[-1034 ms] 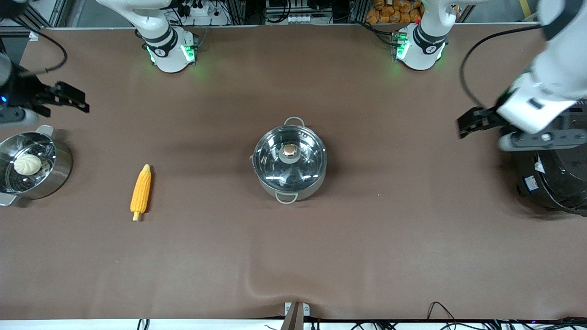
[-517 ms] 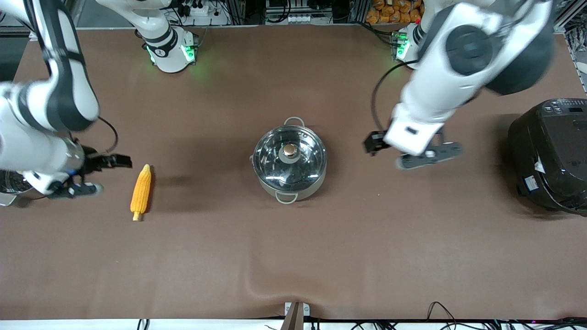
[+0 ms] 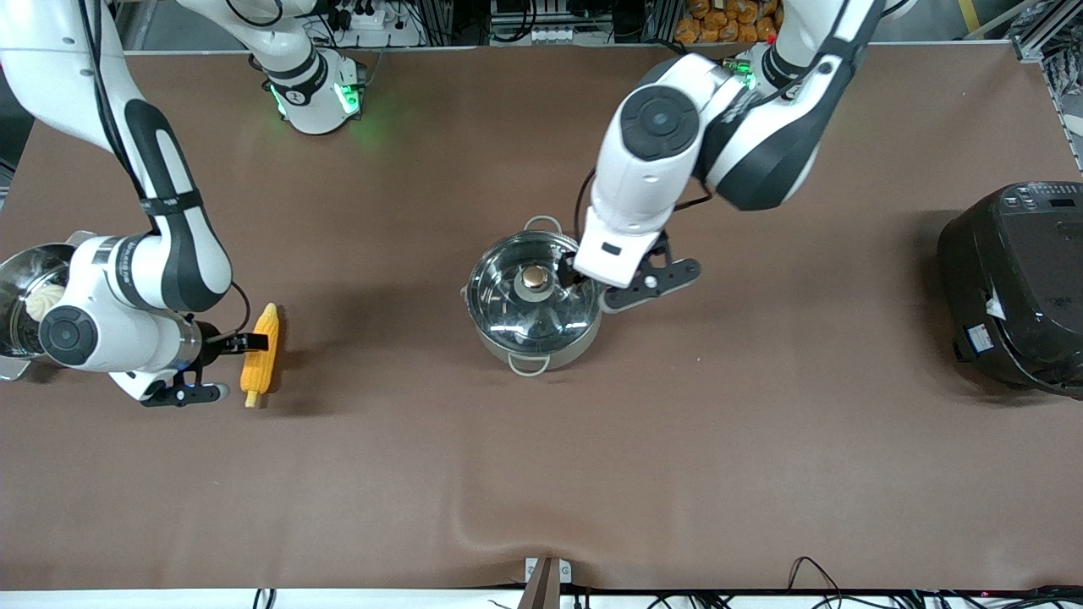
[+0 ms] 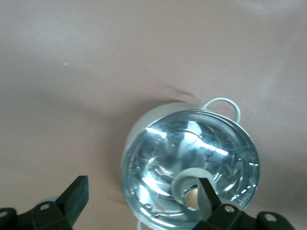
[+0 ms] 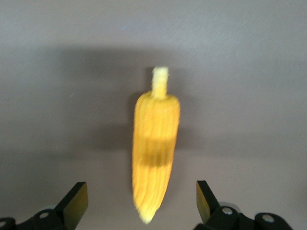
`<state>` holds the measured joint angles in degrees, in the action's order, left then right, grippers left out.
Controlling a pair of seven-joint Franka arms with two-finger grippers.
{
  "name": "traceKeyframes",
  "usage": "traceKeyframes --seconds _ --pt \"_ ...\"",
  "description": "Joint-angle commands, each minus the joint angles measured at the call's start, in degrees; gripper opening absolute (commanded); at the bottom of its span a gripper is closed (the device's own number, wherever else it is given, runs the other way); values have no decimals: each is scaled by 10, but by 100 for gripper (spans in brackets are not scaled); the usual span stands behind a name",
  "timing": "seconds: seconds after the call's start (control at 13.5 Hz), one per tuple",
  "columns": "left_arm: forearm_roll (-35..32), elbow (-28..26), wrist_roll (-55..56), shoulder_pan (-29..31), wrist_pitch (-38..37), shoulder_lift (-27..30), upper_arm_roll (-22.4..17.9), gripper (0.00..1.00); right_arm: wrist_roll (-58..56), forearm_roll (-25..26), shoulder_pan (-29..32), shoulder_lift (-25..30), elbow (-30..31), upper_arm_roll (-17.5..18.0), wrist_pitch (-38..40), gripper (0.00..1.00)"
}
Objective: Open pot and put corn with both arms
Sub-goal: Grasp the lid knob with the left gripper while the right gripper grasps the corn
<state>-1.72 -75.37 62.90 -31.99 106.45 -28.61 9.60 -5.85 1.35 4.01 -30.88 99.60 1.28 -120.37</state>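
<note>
Two arms have swung in from the table ends within the last second. The left claw (image 3: 568, 272), spread wide and empty, now hangs over the pot (image 3: 535, 293), beside its lid knob (image 3: 534, 277). The right claw (image 3: 250, 342), likewise wide and empty, straddles the corn (image 3: 260, 355). Both grasps look imminent. The corn lies toward the right arm's end, long axis running toward the front camera, stem end nearest it.

tabletop: a wide brown cloth-covered tabletop (image 3: 761, 474) fills the front view, with a raised wrinkle in the cloth near the edge closest to the front camera
near edge: a small grey metal bracket (image 3: 546, 575) sits at the middle of that edge, and thin black cables (image 3: 812, 575) trail along a white strip
top edge: aluminium frame rails (image 3: 1036, 38), a white power strip (image 3: 533, 35) and a heap of orange-brown packets (image 3: 728, 21)
light: even overhead light, soft shadows
</note>
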Motion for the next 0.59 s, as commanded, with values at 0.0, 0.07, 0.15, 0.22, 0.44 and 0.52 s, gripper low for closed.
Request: traceKeyframes --seconds 0.0,0.07,0.15,0.22,0.44,0.52 --pt "2 31 31 -30 35 -53 -11 100 -1 10 13 -11 52 7 -95 100" --pt "2 31 33 -42 44 -65 -15 100 0 9 11 -19 69 7 -132 100" --pt "2 31 41 -58 46 -71 -25 100 1 9 9 -26 79 7 -159 100" --pt "1 30 50 -74 46 -71 -32 100 0 9 13 -31 80 7 -166 100" --pt "2 31 59 -85 51 -87 -34 100 -1 9 14 -31 80 7 -165 0" --pt "2 31 59 -92 56 -90 -34 100 -1 9 13 -31 80 7 -162 0"
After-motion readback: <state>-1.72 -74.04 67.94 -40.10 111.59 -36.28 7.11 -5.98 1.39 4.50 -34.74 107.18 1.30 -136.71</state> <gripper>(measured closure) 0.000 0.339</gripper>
